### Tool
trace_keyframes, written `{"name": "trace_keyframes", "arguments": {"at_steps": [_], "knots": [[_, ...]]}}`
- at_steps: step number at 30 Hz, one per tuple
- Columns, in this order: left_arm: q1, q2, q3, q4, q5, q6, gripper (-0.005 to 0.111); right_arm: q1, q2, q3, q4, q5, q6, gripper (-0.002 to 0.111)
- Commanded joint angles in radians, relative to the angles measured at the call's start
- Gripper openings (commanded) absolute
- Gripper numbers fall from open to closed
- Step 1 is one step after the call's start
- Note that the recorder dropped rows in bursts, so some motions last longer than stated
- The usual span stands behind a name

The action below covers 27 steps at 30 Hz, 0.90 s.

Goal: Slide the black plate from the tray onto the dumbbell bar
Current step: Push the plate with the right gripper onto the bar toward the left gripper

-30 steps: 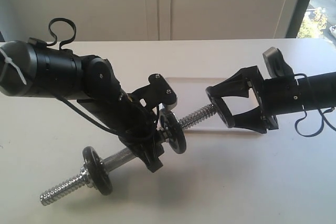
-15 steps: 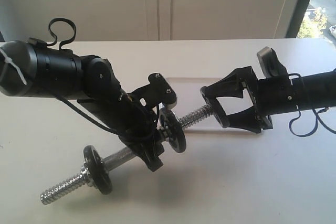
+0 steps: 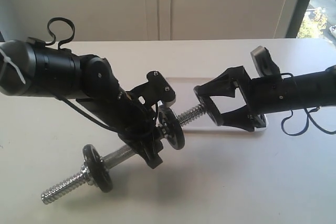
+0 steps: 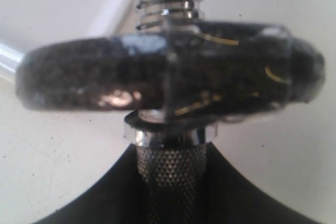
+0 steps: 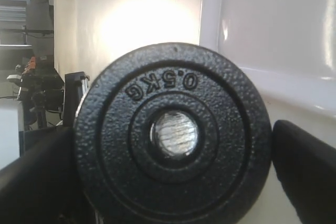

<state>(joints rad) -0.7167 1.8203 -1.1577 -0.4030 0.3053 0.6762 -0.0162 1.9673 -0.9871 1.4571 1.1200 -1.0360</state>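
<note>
My right gripper is shut on the black plate, held edge-on at the threaded tip of the dumbbell bar. In the right wrist view the plate, marked 0.5KG, fills the space between the fingers, and the bar's chrome tip shows in its centre hole. My left gripper is shut on the bar's knurled middle, holding it tilted above the table. Two other black discs sit on the bar, one next to my left gripper and one near the low end.
The white tray lies on the white table under and behind my right gripper. The bar's free threaded end points to the table's near left. A black cable loops off the right arm.
My right gripper has carried the black plate leftward along the bar's line, up to the threaded tip. The left arm and bar have barely shifted.
</note>
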Motion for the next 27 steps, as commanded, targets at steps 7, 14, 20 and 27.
{"name": "trace_keyframes", "arguments": {"at_steps": [7, 14, 20, 27], "knots": [[-0.004, -0.051, -0.020, -0.064, -0.082, 0.000, 0.000, 0.087, -0.021, 0.000, 0.102, 0.101, -0.031, 0.000], [-0.004, -0.051, -0.020, -0.064, -0.086, 0.000, 0.000, 0.129, -0.021, 0.001, 0.130, 0.101, -0.033, 0.000], [-0.004, -0.051, -0.020, -0.064, -0.097, 0.000, 0.000, 0.185, -0.021, 0.036, 0.145, 0.101, -0.040, 0.000], [-0.004, -0.051, -0.020, -0.064, -0.091, 0.000, 0.000, 0.204, -0.021, 0.036, 0.141, 0.101, -0.053, 0.009]]}}
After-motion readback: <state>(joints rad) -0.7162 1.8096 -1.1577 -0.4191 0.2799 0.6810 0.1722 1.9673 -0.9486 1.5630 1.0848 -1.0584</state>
